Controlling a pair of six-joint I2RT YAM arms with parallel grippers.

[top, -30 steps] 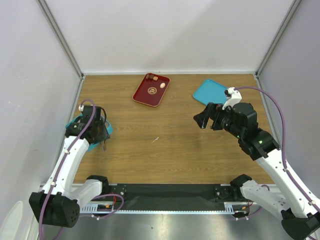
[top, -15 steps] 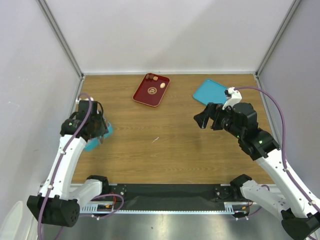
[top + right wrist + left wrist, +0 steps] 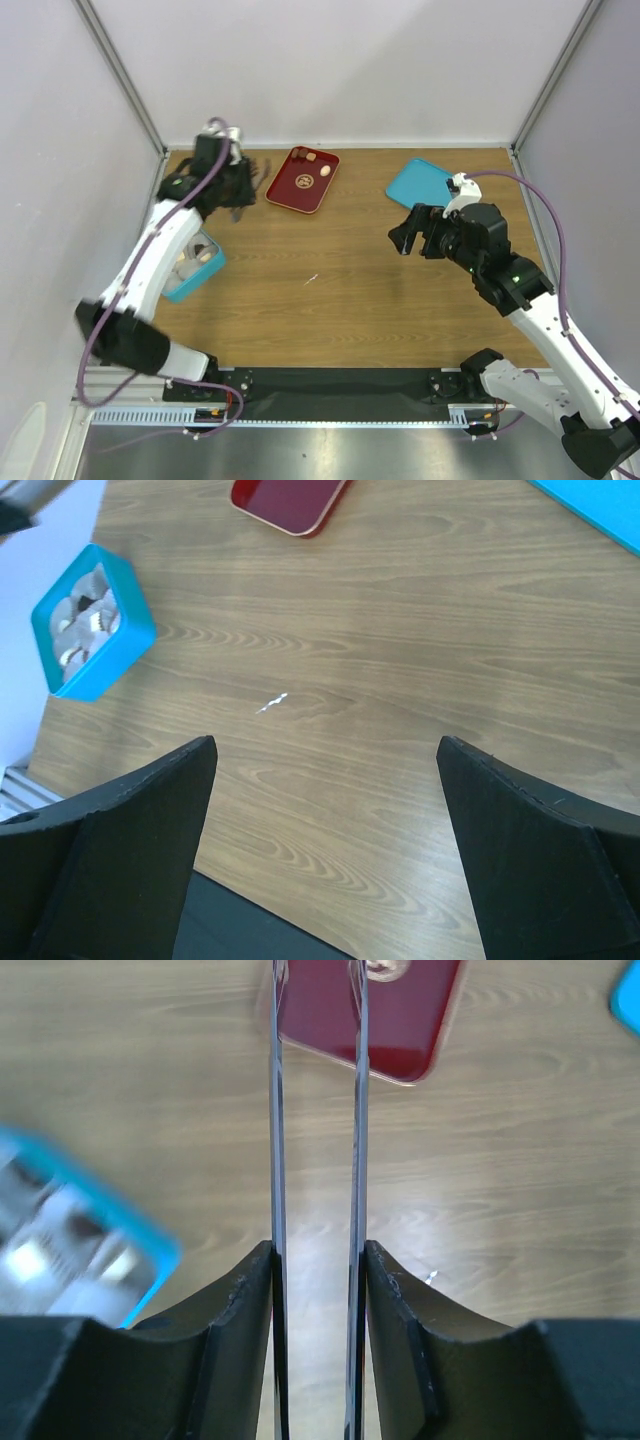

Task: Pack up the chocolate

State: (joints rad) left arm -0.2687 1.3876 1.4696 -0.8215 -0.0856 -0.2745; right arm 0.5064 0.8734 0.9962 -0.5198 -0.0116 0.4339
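Pick step, seemingly: the left gripper point(image 3: 315, 975), blades narrow and empty, moves toward the red tray point(image 3: 410, 1020); next, centre on the pale chocolate point(image 3: 382, 968) at the tray's right side.

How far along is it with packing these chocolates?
Mostly done, it seems. The teal box already holds several pieces. In hand: nothing; the left jaws, empty, point toward the red tray. Left to do: a few chocolates lie on that tray, and what looks like the lid lies apart from the box.
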